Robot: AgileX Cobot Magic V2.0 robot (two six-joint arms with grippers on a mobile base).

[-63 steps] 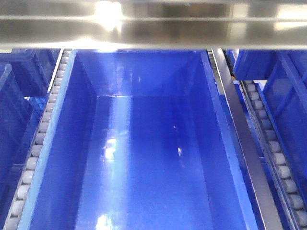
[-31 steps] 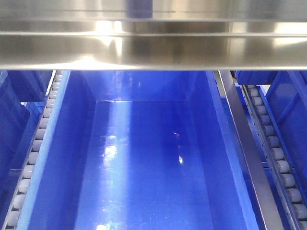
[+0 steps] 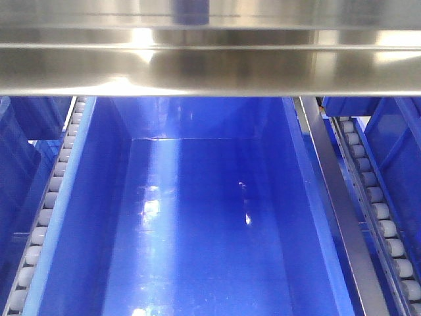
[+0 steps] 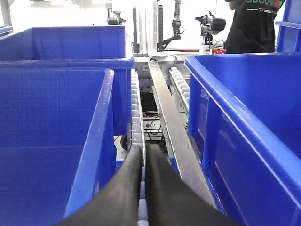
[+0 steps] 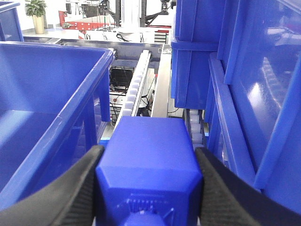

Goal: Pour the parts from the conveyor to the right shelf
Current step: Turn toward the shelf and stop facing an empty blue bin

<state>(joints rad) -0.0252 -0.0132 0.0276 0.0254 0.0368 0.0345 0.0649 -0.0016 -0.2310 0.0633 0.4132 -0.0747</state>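
A blue part (image 5: pixel 150 165), a small cube with a stud facing the camera, is clamped between the black fingers of my right gripper (image 5: pixel 149 151). It hangs over a gap in the right shelf, between a large blue bin (image 5: pixel 42 108) on its left and stacked bins (image 5: pixel 254 94) on its right. My left gripper (image 4: pixel 143 151) is shut with nothing in it, its fingers pressed together above a white roller rail (image 4: pixel 136 108). The front view looks into one empty deep-blue bin (image 3: pixel 197 210) under a steel shelf bar (image 3: pixel 210 66). The conveyor is out of view.
Roller rails (image 3: pixel 49 204) (image 3: pixel 381 224) flank the middle bin. A steel rail (image 4: pixel 174 136) runs between two blue bins (image 4: pixel 47 141) (image 4: pixel 244 108) by the left gripper. A person in black (image 4: pixel 254 23) stands beyond the shelf, with robot arms and equipment behind.
Since two seconds ago the steel shelf bar has dropped lower in the front view and the bin has shifted slightly. Nothing has changed over the last half second.
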